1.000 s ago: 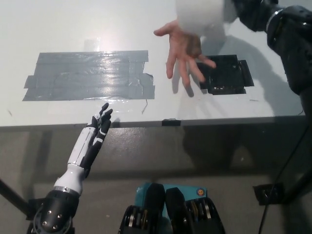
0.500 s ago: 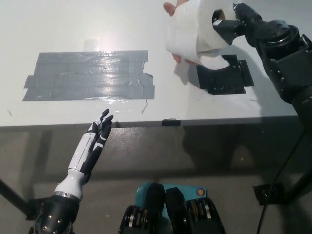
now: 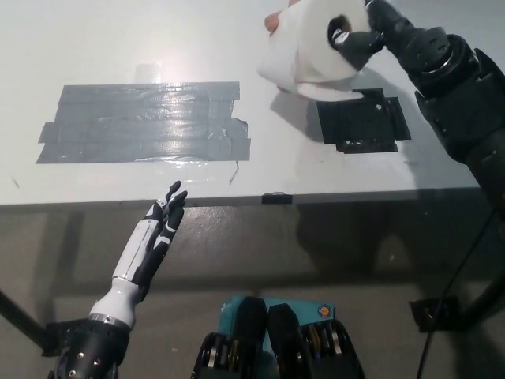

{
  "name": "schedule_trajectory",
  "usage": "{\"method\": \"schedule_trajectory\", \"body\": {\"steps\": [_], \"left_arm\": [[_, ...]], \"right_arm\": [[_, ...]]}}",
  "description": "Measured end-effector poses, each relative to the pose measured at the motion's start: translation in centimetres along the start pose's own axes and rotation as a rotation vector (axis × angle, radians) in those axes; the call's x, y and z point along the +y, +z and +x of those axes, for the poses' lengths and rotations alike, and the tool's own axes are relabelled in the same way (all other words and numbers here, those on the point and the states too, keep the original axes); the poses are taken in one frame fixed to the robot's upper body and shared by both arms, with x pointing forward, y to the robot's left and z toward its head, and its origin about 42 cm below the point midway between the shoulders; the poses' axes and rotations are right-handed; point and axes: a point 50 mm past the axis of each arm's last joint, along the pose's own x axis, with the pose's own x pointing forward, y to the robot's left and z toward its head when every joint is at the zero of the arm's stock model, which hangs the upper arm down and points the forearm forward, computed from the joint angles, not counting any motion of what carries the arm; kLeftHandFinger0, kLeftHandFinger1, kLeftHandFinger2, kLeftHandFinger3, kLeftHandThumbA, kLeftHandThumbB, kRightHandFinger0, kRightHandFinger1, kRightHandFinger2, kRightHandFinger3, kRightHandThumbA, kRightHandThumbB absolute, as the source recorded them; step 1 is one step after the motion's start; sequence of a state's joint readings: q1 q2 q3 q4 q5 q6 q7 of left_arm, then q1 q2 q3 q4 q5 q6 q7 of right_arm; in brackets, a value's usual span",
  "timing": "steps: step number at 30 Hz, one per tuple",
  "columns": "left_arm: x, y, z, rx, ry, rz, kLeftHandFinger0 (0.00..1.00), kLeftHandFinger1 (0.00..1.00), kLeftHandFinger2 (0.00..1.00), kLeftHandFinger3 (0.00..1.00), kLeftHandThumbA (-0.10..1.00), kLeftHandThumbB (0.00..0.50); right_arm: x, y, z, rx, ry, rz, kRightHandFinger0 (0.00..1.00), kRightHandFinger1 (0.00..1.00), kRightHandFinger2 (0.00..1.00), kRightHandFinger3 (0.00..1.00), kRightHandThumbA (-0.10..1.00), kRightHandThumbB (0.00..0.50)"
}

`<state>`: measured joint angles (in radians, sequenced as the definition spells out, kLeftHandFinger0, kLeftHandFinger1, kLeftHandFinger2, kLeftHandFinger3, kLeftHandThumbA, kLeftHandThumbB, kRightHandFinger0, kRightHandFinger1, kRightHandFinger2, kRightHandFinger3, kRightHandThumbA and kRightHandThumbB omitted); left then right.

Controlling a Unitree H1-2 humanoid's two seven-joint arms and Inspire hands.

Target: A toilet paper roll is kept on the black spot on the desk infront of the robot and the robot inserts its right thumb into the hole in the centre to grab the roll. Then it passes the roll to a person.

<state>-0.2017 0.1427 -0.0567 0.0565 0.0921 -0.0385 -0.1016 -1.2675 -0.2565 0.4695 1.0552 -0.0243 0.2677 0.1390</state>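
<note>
The roll [image 3: 312,43] is up in the air, above and a little to the left of the black spot [image 3: 363,120] on the table [image 3: 118,39]. It is off the spot and does not touch the table. Its hole faces the right robot hand [image 3: 359,35], and the black thumb goes into the hole — so this robot hand is closed on the roll and holds it up.

A person's hand [image 3: 274,17] peeks out from behind the roll, on the side far from the black spot. Only a bit of it shows, so I cannot tell if it has hold of the roll yet.

So the grab looks done, and the lift too. The pass looks like it is going on right now. What is left, I think, is for the person to take the roll and for the thumb to slip out.

One second ago the roll sat a bit higher and farther from the black spot. Now it has come down toward the spot, and more of it shows in the view. One second ago the person's hand was open and reached over the table beside the spot — now most of it is hidden by the roll.

The left robot hand [image 3: 163,221] rests well away from the spot, past the near edge of the table, by the grey tape patch [image 3: 142,122]. Its fingers are straight and a little apart, holding nothing.
</note>
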Motion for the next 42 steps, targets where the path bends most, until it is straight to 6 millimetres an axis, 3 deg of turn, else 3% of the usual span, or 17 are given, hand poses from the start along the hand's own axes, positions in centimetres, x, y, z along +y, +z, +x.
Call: {"method": "schedule_trajectory", "body": {"steps": [5,7,8,11,12,16,18,20,24,27,30,33,38,39,42], "left_arm": [[0.0,0.0,0.1,0.003,-0.004,0.000,1.00,1.00,1.00,1.00,0.91,0.329],[0.0,0.2,0.3,-0.003,-0.007,0.000,1.00,1.00,1.00,1.00,0.91,0.327],[0.0,0.3,0.3,-0.005,-0.008,0.000,1.00,1.00,1.00,1.00,0.91,0.328],[0.1,0.6,0.8,-0.018,-0.012,0.001,1.00,1.00,1.00,1.00,0.92,0.319],[0.1,0.7,0.9,-0.021,-0.013,0.002,1.00,1.00,1.00,1.00,0.92,0.304],[0.2,1.2,1.5,-0.037,-0.016,0.003,1.00,1.00,1.00,1.00,0.92,0.317],[0.3,1.4,1.8,-0.044,-0.015,0.004,1.00,1.00,1.00,1.00,0.92,0.311],[0.3,1.5,1.9,-0.047,-0.015,0.004,1.00,1.00,1.00,1.00,0.92,0.298],[0.4,1.8,2.6,-0.054,-0.015,0.006,1.00,1.00,1.00,1.00,0.94,0.310],[0.6,2.4,3.5,-0.073,-0.012,0.010,1.00,1.00,1.00,1.00,0.98,0.308],[0.7,2.9,4.1,-0.088,-0.012,0.012,1.00,1.00,1.00,1.00,1.00,0.267],[0.7,3.0,4.2,-0.089,-0.012,0.013,1.00,1.00,1.00,1.00,1.00,0.252],[0.7,2.7,4.0,-0.080,-0.012,0.012,1.00,1.00,1.00,1.00,1.00,0.244],[0.7,2.7,4.0,-0.079,-0.012,0.011,1.00,1.00,1.00,1.00,1.00,0.248],[0.7,2.4,3.7,-0.070,-0.011,0.010,1.00,1.00,1.00,1.00,1.00,0.217]], "right_arm": [[0.1,0.6,-0.2,-0.025,0.085,0.004,1.00,1.00,1.00,1.00,0.65,0.500],[-0.8,1.2,-0.6,-0.057,0.116,0.024,1.00,1.00,1.00,1.00,0.73,0.500],[-1.1,1.3,-0.7,-0.066,0.117,0.029,1.00,1.00,1.00,1.00,0.67,0.491],[-3.7,3.1,-1.9,-0.162,0.092,0.075,1.00,1.00,1.00,1.00,0.71,0.480],[-4.8,3.6,-2.3,-0.192,0.075,0.097,1.00,1.00,1.00,1.00,0.83,0.463],[-8.5,4.2,-3.8,-0.269,0.004,0.188,1.00,1.00,1.00,1.00,0.96,0.500],[-10.2,4.3,-4.6,-0.295,-0.034,0.224,1.00,1.00,1.00,1.00,0.97,0.500],[-11.1,4.4,-5.0,-0.310,-0.056,0.246,1.00,1.00,1.00,1.00,0.99,0.460],[-14.1,5.6,-7.2,-0.409,-0.148,0.300,1.00,1.00,1.00,1.00,1.00,0.500],[-15.3,7.1,-9.2,-0.501,-0.193,0.288,1.00,1.00,1.00,1.00,1.00,0.500],[-15.1,7.7,-11.0,-0.576,-0.214,0.266,1.00,1.00,1.00,1.00,1.00,0.458],[-13.9,6.6,-12.2,-0.611,-0.220,0.255,1.00,1.00,1.00,1.00,0.96,0.431],[-9.9,1.9,-13.8,-0.607,-0.199,0.265,1.00,1.00,1.00,1.00,0.97,0.383],[-9.0,1.0,-14.2,-0.604,-0.193,0.269,1.00,1.00,1.00,1.00,0.94,0.413],[-5.8,-2.2,-15.6,-0.588,-0.164,0.290,1.00,1.00,1.00,1.00,0.99,0.357]]}}
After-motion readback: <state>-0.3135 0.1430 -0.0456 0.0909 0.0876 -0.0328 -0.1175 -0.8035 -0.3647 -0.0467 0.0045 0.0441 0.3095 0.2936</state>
